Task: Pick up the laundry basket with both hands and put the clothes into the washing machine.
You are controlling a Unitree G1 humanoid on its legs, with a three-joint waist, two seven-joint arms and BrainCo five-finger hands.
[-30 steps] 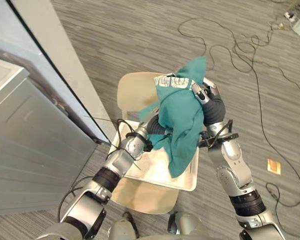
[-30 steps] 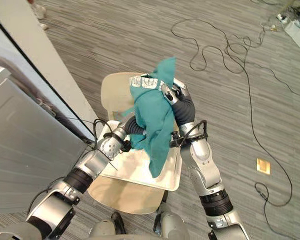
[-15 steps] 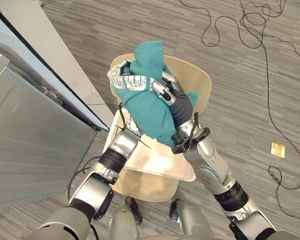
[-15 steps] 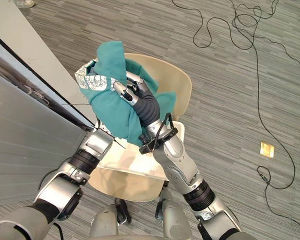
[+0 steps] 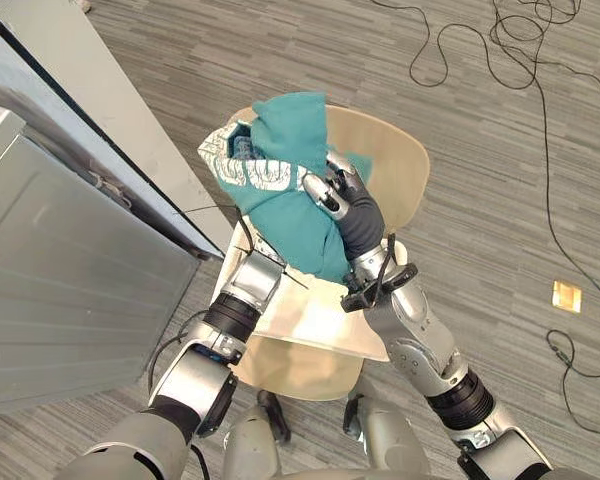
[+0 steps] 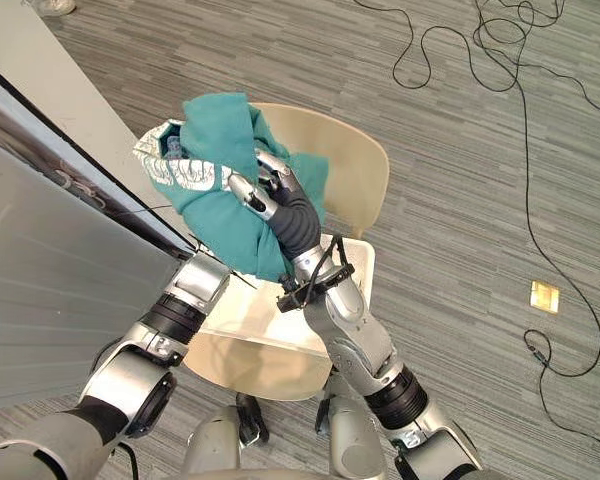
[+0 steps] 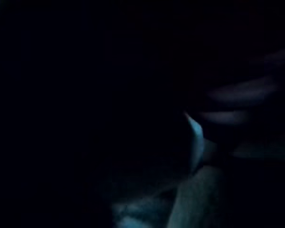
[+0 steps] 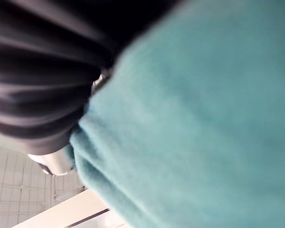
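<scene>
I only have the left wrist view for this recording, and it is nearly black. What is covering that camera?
Observer: A bunched teal garment. The left arm runs up underneath it.
Operator: Is the other hand on the cloth too?
Observer: Yes, the right robot hand has its fingers curled into the garment from the side.
Operator: And where is the basket?
Observer: The white basket sits on the seat of a beige chair, below the raised garment.
</scene>
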